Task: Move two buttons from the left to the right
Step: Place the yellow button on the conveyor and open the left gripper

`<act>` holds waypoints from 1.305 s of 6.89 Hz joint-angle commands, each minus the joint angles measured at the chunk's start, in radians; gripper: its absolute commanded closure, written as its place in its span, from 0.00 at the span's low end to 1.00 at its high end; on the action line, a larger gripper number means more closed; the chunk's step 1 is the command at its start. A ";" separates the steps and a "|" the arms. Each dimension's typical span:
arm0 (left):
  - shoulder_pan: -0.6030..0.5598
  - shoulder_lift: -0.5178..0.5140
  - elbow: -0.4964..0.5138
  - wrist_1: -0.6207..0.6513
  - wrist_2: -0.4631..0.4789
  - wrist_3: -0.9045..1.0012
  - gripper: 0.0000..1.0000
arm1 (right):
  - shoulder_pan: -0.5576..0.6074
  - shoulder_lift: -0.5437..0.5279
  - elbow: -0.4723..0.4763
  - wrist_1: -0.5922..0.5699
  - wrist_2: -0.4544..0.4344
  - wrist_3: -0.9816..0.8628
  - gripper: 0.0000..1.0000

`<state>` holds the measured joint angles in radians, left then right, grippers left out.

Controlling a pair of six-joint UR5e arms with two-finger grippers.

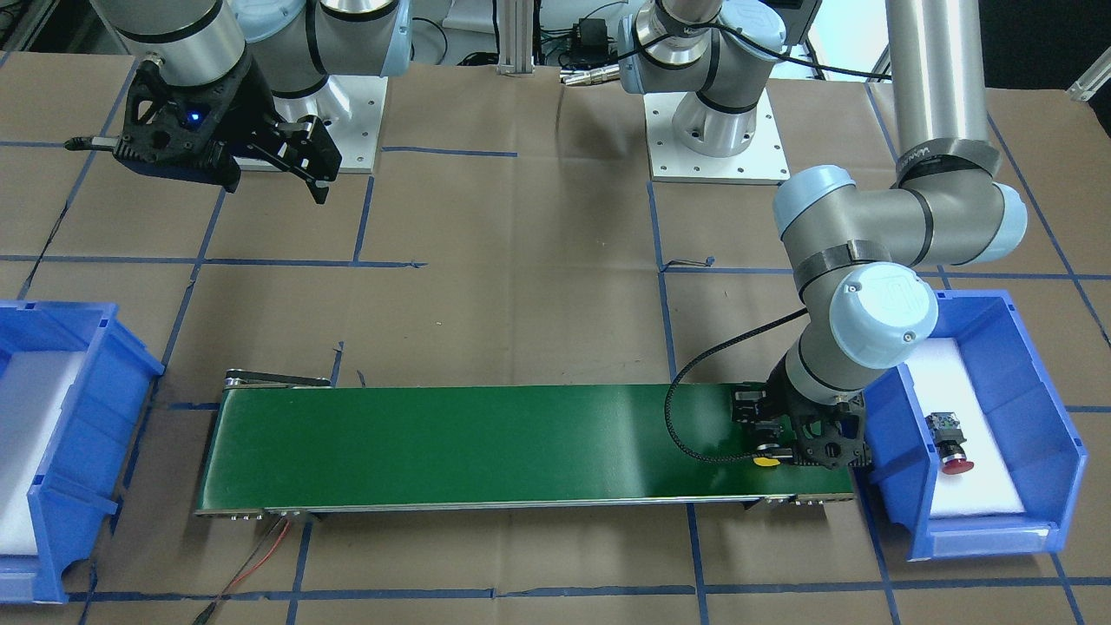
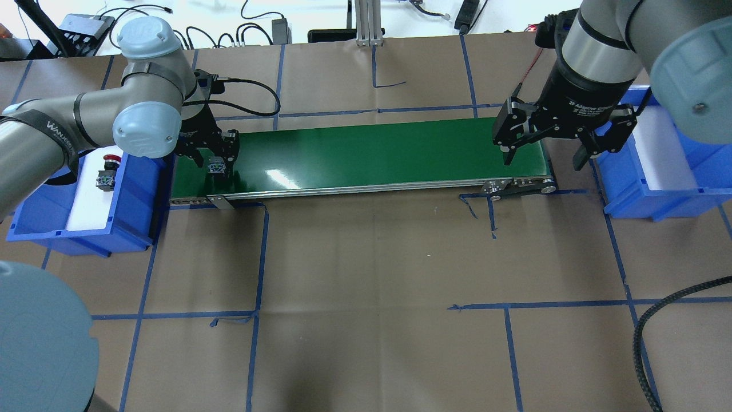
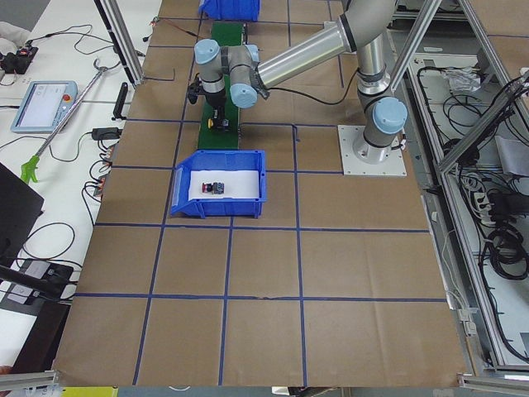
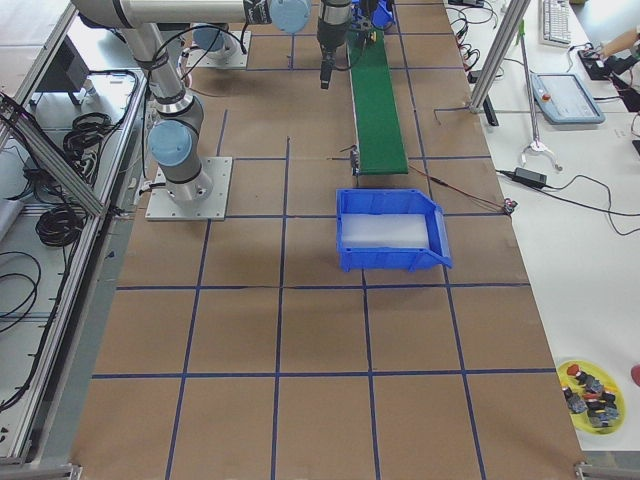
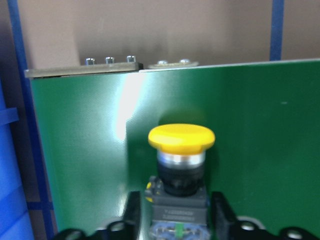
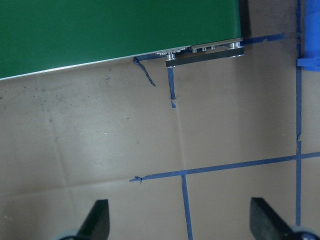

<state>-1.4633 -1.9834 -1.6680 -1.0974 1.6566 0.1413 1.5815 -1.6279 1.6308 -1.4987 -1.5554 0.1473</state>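
So the robot's using the green conveyor belt [image 2: 372, 151] as the middleman here, and that explains the whole layout. The left gripper [image 5: 176, 200] is down over the belt's left end, and its fingers [image 5: 134, 205] flank the grey-black block of the yellow button [image 5: 181, 137] on both sides, but they're opening to let it go. Grabbing the boxy block rather than the round mushroom cap makes sense, since flat sides give the pads something square to bite on. The cap sticks out past the fingertips, over the green surface. The button is actually touching the belt, not hanging just above it.

The red button [image 2: 107, 171] sits on the white liner of the blue bin [image 2: 86, 234] just off the belt's left end, well apart from the gripper. So at best one of two is underway and neither has arrived.

The right gripper [image 2: 542, 160] hovers above the bare table beside the belt's right end with its jaws spread wide and nothing between them. It's probably parked there to catch whatever the belt carries over. The other blue bin [image 2: 629, 194], just past that same end, shows only its white liner, and it's presumably the drop-off.

Next move is likely backing away from the yellow one, and a round cap could make it roll.
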 commanded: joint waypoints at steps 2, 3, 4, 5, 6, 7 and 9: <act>0.008 0.070 0.097 -0.101 0.000 0.006 0.00 | 0.000 0.000 0.000 0.000 0.000 0.000 0.00; 0.011 0.105 0.175 -0.224 0.000 0.006 0.00 | 0.000 0.000 0.000 0.000 0.000 0.000 0.00; 0.018 0.118 0.250 -0.307 -0.001 0.009 0.00 | 0.000 0.000 0.000 0.000 0.000 0.000 0.00; 0.038 0.114 0.307 -0.371 -0.001 0.015 0.00 | 0.000 0.000 0.000 0.000 0.000 0.000 0.00; 0.067 0.112 0.307 -0.384 -0.009 0.021 0.00 | 0.000 0.000 0.000 0.000 0.000 0.000 0.00; 0.093 0.107 0.304 -0.384 -0.027 0.052 0.00 | 0.000 0.000 0.000 0.000 0.000 0.000 0.00; 0.194 0.098 0.304 -0.384 -0.043 0.182 0.00 | 0.000 0.000 0.000 0.000 0.000 -0.002 0.00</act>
<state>-1.3281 -1.8799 -1.3637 -1.4804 1.6273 0.2504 1.5815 -1.6276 1.6306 -1.4987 -1.5554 0.1462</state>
